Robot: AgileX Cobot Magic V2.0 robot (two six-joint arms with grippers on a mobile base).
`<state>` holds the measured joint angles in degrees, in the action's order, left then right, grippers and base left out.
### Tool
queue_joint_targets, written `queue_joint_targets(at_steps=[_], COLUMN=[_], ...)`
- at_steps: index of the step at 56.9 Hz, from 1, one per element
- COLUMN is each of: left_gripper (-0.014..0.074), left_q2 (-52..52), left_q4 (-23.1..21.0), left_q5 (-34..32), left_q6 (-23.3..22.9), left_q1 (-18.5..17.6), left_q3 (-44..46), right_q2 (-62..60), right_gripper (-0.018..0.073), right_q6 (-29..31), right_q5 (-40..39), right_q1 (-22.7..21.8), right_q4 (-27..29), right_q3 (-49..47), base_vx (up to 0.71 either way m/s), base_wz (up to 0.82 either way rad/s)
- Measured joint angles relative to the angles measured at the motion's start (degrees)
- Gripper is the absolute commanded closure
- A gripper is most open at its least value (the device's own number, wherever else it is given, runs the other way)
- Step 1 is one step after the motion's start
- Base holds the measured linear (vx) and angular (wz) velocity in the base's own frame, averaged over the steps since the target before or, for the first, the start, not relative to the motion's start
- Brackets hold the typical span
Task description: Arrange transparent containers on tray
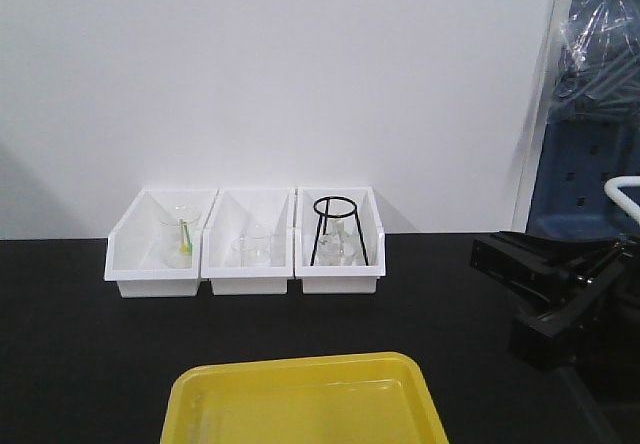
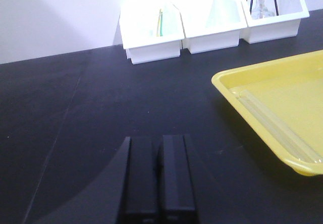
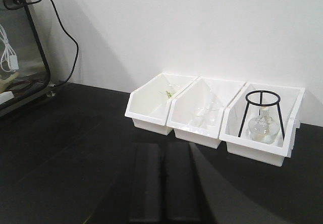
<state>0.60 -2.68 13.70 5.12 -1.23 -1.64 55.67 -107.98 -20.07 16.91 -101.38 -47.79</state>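
Observation:
The yellow tray (image 1: 300,366) sits at the table's front edge; in the left wrist view the tray (image 2: 298,95) is to the right. Two clear test tubes (image 2: 277,126) lie side by side along its left inner wall, touching or nearly so. My left gripper (image 2: 159,139) is shut and empty, low over the black table to the left of the tray. My right gripper (image 3: 164,147) is also shut with nothing in it, facing the white bins from a distance. The right arm (image 1: 555,294) shows at the right of the front view.
Three white bins (image 1: 250,254) stand in a row against the back wall. The right bin holds a black ring stand (image 1: 336,229) and a round flask (image 3: 262,126); the others hold beakers. A metal frame with cables (image 3: 30,32) stands at far left.

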Motion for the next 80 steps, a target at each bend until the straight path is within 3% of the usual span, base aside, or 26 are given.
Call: queue_joint_targets(at_steps=[46, 54, 60, 65, 73, 80], left_gripper=[0.0604, 0.0604, 0.0604, 0.0604, 0.0604, 0.0604], left_q2=[0.00, 0.00, 0.00, 0.00, 0.00, 0.00], left_q4=[0.00, 0.00, 0.00, 0.00, 0.00, 0.00], left_q5=[0.83, 0.83, 0.83, 0.83, 0.83, 0.83], left_q6=[-0.11, -0.11, -0.11, -0.11, -0.11, -0.11], left_q1=[0.00, 0.00, 0.00, 0.00, 0.00, 0.00], left_q3=[0.00, 0.00, 0.00, 0.00, 0.00, 0.00], right_q2=[0.00, 0.00, 0.00, 0.00, 0.00, -0.22], right_gripper=[0.0572, 0.0571, 0.0571, 0.0571, 0.0571, 0.0571], right_q6=[0.20, 1.13, 4.45, 13.46, 40.99, 64.96], right_q5=[0.06, 3.53, 8.24, 15.56, 31.30, 43.03], right_q1=[0.00, 0.00, 0.00, 0.00, -0.05, -0.12], right_q4=[0.00, 0.63, 9.29, 24.77, 54.36, 72.47], right_q3=[0.00, 0.00, 0.00, 0.00, 0.00, 0.00], base_vx=[0.00, 0.00, 0.00, 0.00, 0.00, 0.00], base_wz=[0.00, 0.00, 0.00, 0.00, 0.00, 0.00])
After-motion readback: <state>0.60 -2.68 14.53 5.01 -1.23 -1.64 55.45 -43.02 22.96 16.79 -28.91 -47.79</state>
